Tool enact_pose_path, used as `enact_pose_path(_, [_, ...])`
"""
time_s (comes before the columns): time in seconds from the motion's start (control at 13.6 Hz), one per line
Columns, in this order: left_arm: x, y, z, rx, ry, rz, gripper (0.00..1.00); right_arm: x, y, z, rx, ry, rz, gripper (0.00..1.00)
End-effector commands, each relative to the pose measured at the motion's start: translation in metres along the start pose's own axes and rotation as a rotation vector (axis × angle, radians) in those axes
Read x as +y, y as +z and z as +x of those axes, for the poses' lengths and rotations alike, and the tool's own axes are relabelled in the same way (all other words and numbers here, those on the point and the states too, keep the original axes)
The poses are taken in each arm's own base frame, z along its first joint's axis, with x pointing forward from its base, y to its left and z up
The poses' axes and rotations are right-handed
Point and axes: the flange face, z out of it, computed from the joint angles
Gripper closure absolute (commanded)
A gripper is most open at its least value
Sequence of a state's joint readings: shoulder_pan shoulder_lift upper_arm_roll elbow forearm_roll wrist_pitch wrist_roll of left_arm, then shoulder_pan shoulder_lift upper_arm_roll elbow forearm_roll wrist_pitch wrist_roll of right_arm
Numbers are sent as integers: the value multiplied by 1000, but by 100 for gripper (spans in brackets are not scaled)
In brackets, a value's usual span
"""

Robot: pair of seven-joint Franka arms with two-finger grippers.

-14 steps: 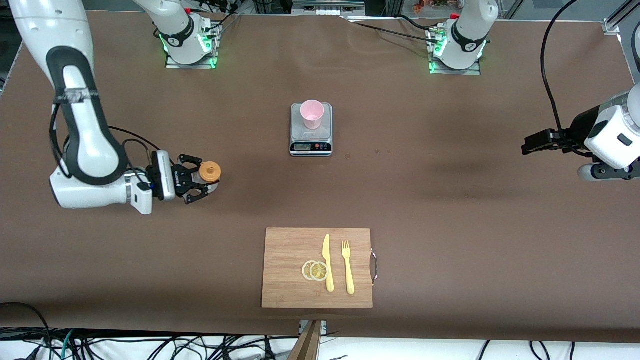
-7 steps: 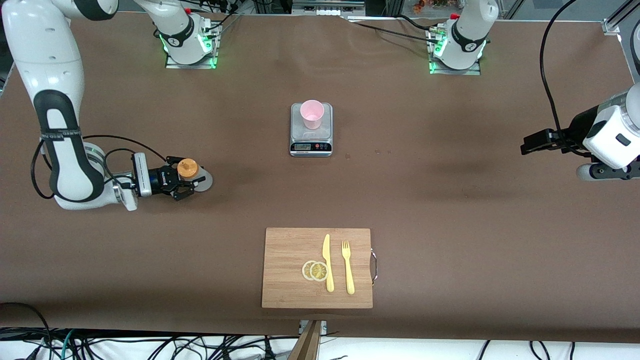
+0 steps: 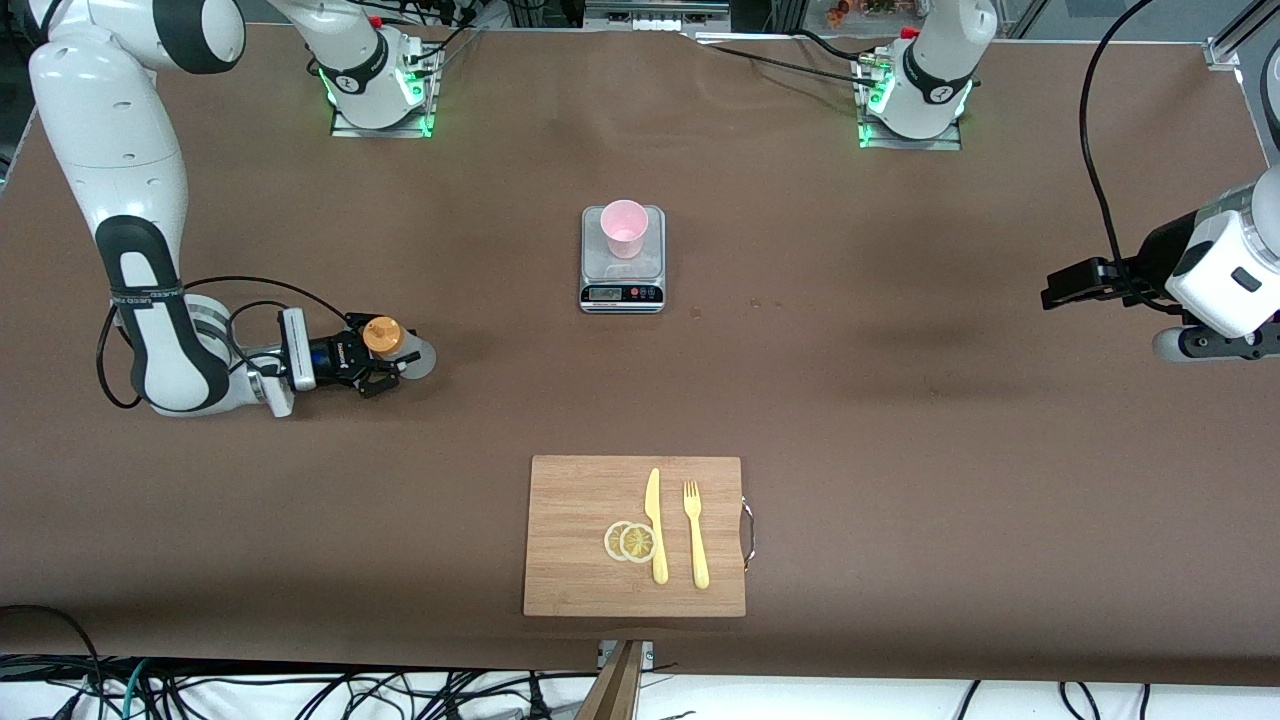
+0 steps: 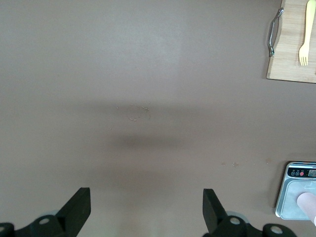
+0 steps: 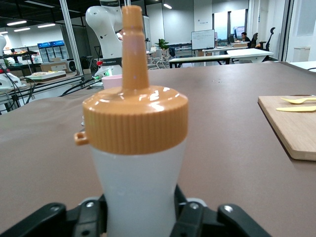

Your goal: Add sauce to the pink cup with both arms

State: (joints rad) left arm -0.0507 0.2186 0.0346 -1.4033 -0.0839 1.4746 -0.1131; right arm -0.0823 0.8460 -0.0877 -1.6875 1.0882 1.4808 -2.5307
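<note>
The sauce bottle (image 3: 385, 338), whitish with an orange nozzle cap, is upright near the right arm's end of the table, with its base at table level. My right gripper (image 3: 378, 358) is shut on its body. The right wrist view shows the bottle (image 5: 136, 148) filling the gap between the fingers (image 5: 190, 217). The pink cup (image 3: 625, 228) stands on a grey scale (image 3: 622, 283) at mid-table and shows in both wrist views (image 5: 112, 80) (image 4: 308, 203). My left gripper (image 3: 1052, 292) waits open and empty over the left arm's end of the table (image 4: 144, 198).
A wooden cutting board (image 3: 570, 540) lies nearer the front camera, with lemon slices (image 3: 630, 541), a yellow knife (image 3: 655, 525) and a yellow fork (image 3: 695, 535). The board's handle and the fork also show in the left wrist view (image 4: 291, 54).
My right arm has come down and drawn toward its end of the table, carrying the sauce bottle with it. The left arm has not moved.
</note>
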Motion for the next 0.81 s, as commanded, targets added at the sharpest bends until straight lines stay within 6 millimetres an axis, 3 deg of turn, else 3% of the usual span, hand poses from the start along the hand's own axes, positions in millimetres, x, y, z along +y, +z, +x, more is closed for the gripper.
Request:
enact_pose_path(0.0, [1, -5, 0, -2, 23, -7, 0, -1, -12, 6, -1, 14, -9, 0])
enact_pose_path(0.22, [1, -5, 0, -4, 23, -7, 0, 6, -31, 20, -68, 13, 10, 0])
enact_pose_path(0.37, [2, -5, 0, -2, 24, -6, 0, 2, -62, 46, -188, 43, 21, 0])
enact_pose_path(0.51, [2, -5, 0, -2, 24, -4, 0, -2, -98, 88, -380, 118, 10, 0])
enact_pose_path(0.73, [1, -5, 0, -3, 22, -4, 0, -17, -130, 166, -605, 332, -104, 0])
